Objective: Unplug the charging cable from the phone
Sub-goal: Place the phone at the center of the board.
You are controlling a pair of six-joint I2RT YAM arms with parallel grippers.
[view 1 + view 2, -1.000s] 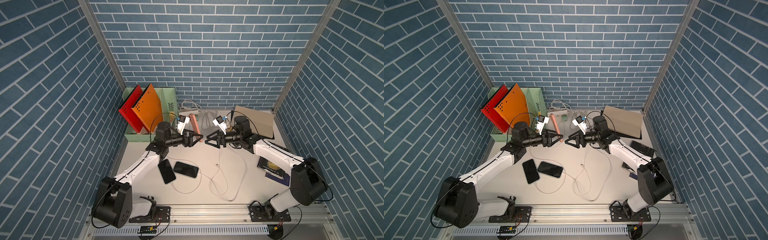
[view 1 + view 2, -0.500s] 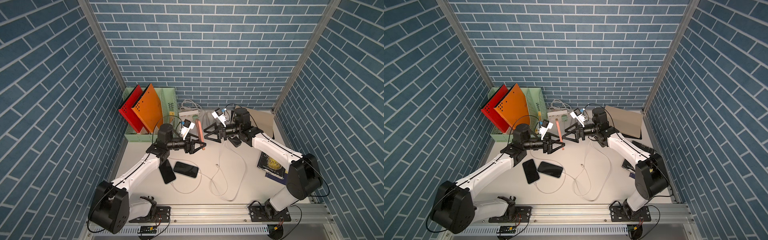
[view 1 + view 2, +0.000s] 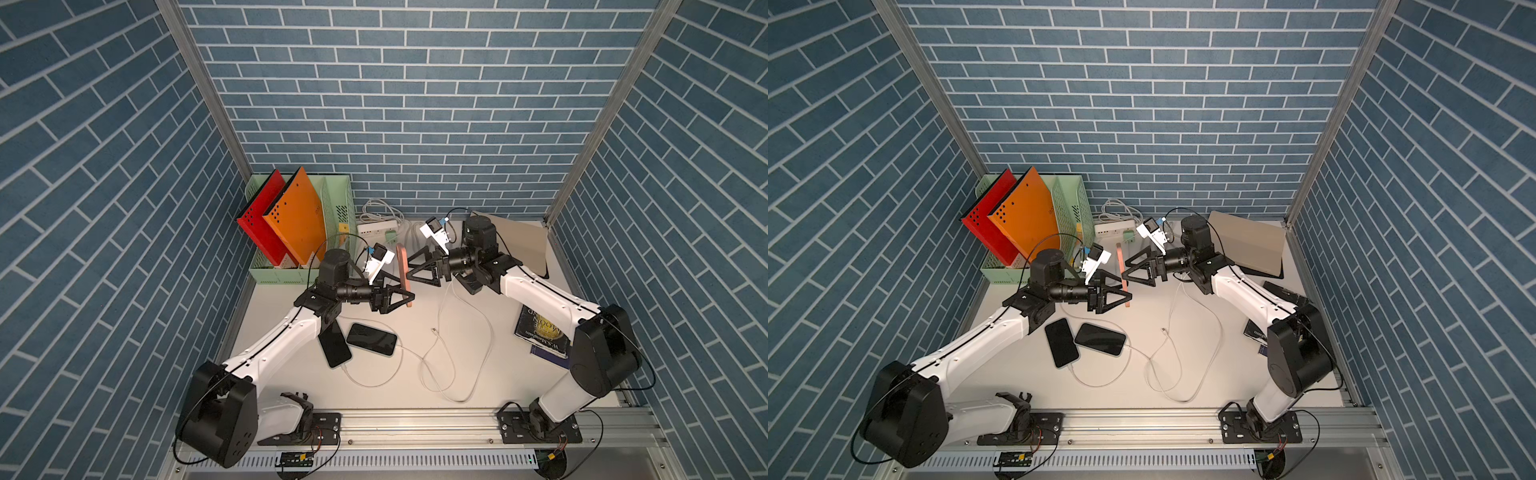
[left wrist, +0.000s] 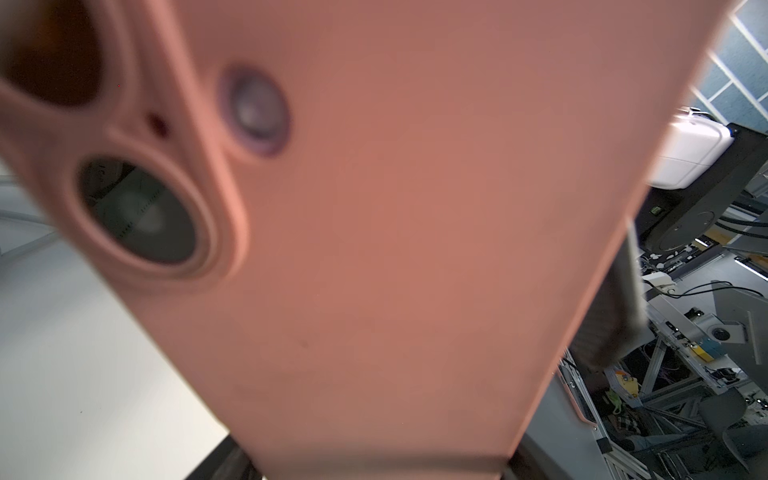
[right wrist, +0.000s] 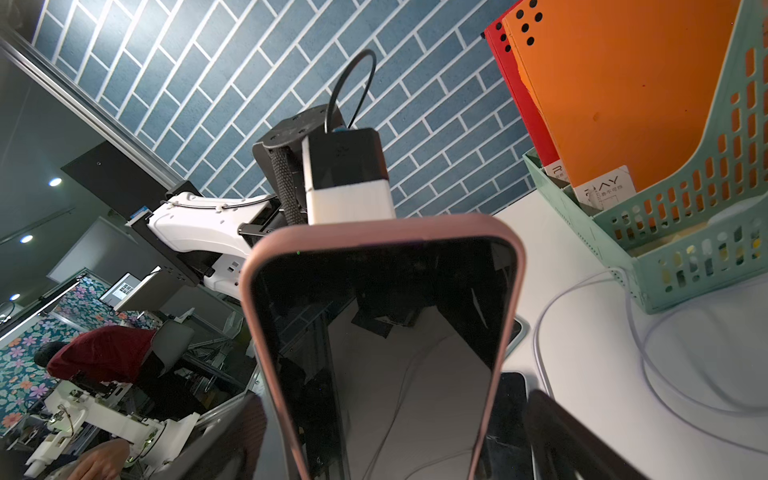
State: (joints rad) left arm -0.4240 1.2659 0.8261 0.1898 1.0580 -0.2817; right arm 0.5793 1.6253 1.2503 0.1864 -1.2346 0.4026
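Observation:
A phone in a pink case stands on edge above the table, and my left gripper is shut on its lower end. In the left wrist view its pink back fills the frame. My right gripper is open, its fingers standing apart on either side of the dark screen. A white charging cable lies looped on the table; its free plug rests apart from the pink phone.
Two black phones lie on the table under my left arm, each with a white cable plugged in. A green file rack with red and orange folders stands back left, a power strip behind, a book right.
My right gripper has opened wider and its arm has risen. My left gripper has carried the pink phone a little toward the front.

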